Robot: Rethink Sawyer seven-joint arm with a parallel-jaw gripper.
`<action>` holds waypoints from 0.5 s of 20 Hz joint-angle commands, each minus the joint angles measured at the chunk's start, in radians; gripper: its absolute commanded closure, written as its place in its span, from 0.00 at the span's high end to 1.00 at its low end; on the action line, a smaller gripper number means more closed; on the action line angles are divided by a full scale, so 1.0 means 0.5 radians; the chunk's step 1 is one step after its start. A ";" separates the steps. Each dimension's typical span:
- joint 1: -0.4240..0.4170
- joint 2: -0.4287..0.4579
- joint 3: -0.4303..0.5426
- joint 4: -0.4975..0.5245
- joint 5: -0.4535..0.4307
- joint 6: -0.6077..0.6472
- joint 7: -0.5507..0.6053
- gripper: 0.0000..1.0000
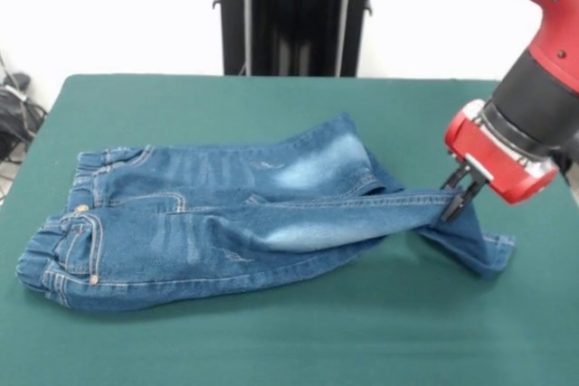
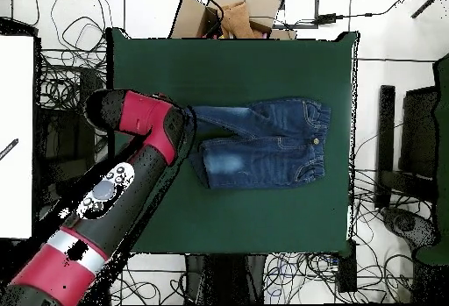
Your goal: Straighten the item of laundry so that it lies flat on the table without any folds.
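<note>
Jeans (image 1: 226, 223) lie lengthwise across table (image 1: 271, 341), waistband far from claw (image 1: 458, 194), which is pinched closed on the near leg a little above its cuff, so that leg's long axis runs straight away from it.

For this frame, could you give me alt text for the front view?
A red and black robot arm's pincer is shut on one leg of a small pair of blue jeans, near the hem. The jeans lie on a dark green table, waistband at picture left, hem end bent.
</note>
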 commanded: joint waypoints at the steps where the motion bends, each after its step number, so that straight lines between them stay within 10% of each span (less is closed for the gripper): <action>1: -0.063 -0.035 0.141 -0.159 0.026 0.201 0.633 0.00; 10: -0.134 -0.114 0.202 -0.113 0.041 0.167 0.592 0.00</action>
